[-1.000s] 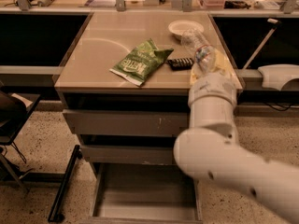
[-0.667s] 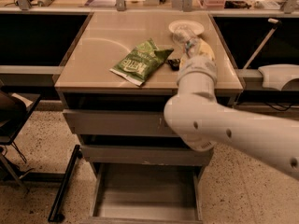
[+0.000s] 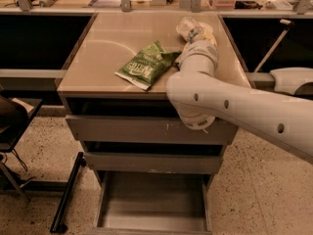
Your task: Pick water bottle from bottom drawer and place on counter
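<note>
My arm reaches over the tan counter (image 3: 112,48) from the right, and its white wrist covers most of the gripper (image 3: 198,34) at the counter's far right. A pale, clear, rounded shape (image 3: 187,27) with a small coloured patch sits right at the arm's tip. I cannot tell whether it is the water bottle or a white bowl behind it. The bottom drawer (image 3: 151,199) is pulled open below, and its grey floor holds nothing.
A green chip bag (image 3: 146,65) lies in the middle of the counter, just left of my arm. Two grey-fronted drawers (image 3: 127,129) sit slightly open above the bottom one. A dark chair (image 3: 12,121) and a black floor bar (image 3: 66,192) stand to the left.
The arm has swung left and reached farther back over the counter. The black bar by the chip bag is now hidden behind the arm.
</note>
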